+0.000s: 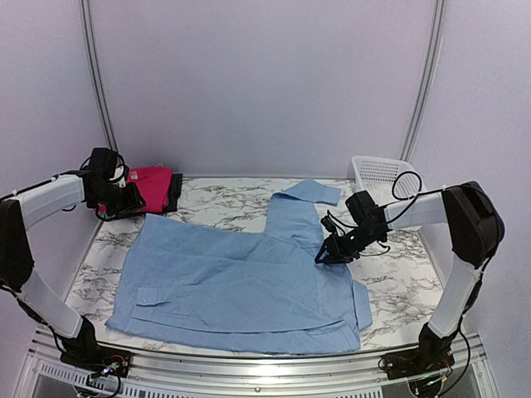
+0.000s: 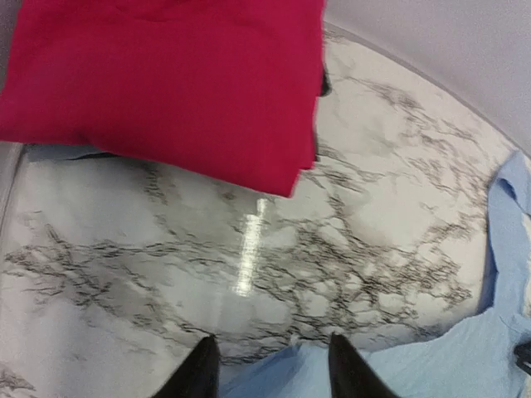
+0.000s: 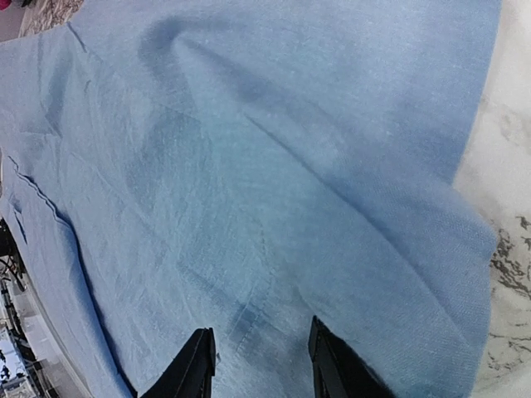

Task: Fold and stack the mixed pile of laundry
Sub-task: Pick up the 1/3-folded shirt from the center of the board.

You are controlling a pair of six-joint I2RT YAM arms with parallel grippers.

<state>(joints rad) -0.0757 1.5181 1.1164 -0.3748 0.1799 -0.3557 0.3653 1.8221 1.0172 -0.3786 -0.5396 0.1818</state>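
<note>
Light blue shirt (image 1: 232, 282) flat on table (image 1: 398, 282); white basket (image 1: 377, 172) beyond right gripper (image 1: 319, 259).

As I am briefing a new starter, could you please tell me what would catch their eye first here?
A large light blue shirt lies spread across the middle of the marble table. A bright pink garment sits at the far left corner, and a white basket at the far right.

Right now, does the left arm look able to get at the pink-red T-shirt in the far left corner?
Probably yes. The left gripper hangs close to the pink-red T-shirt, and in its wrist view only bare marble table lies between its jaws and the shirt's edge. Nothing stands in the way.
</note>
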